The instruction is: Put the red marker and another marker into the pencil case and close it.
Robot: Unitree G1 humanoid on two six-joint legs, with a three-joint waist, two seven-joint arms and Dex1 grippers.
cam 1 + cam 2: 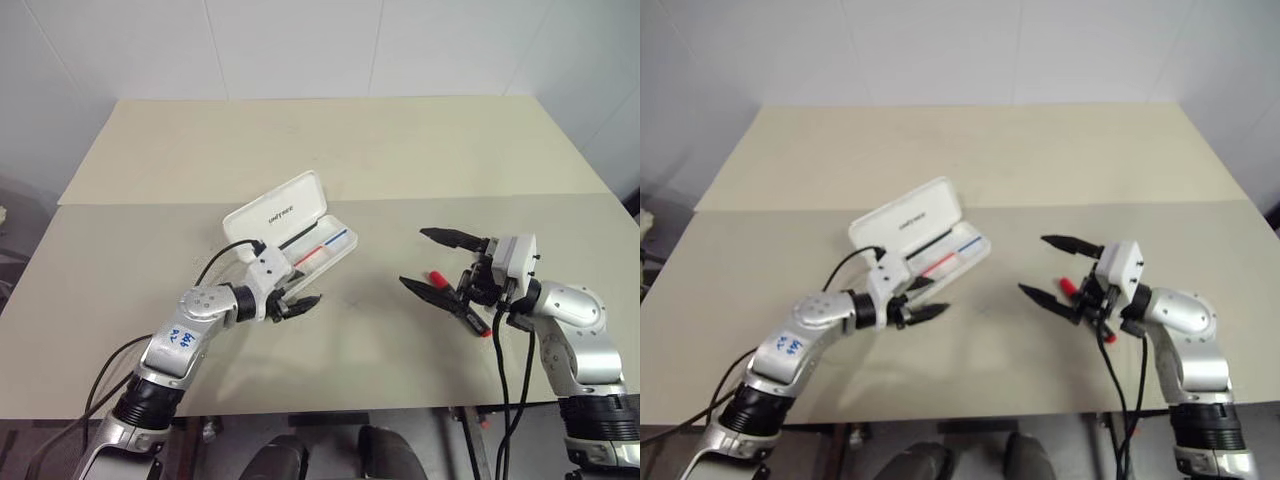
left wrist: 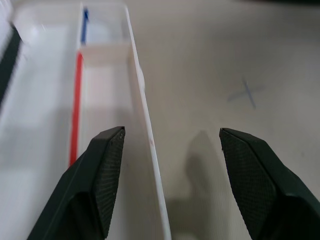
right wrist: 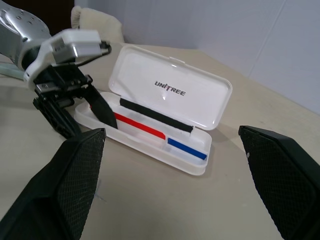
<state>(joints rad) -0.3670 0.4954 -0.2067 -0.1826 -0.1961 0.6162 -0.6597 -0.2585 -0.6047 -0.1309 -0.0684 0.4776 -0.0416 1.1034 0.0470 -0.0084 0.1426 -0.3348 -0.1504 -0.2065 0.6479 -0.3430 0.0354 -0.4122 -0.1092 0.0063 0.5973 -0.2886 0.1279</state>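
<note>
Pencil case (image 1: 290, 232) lies open on the table (image 1: 380, 150); left gripper (image 1: 297, 303) spreads its fingers at its near end. Right gripper (image 1: 440, 262), wide open, apparently hovers above the red marker (image 1: 455, 296).

**Camera layout**

Two head views look forward and down over the bench (image 1: 400, 150), sharing the open pencil case (image 1: 300, 232) near centre. The left wrist view sits close over the case's rim. The right wrist view, farther back, faces the case at twelve o'clock.
</note>
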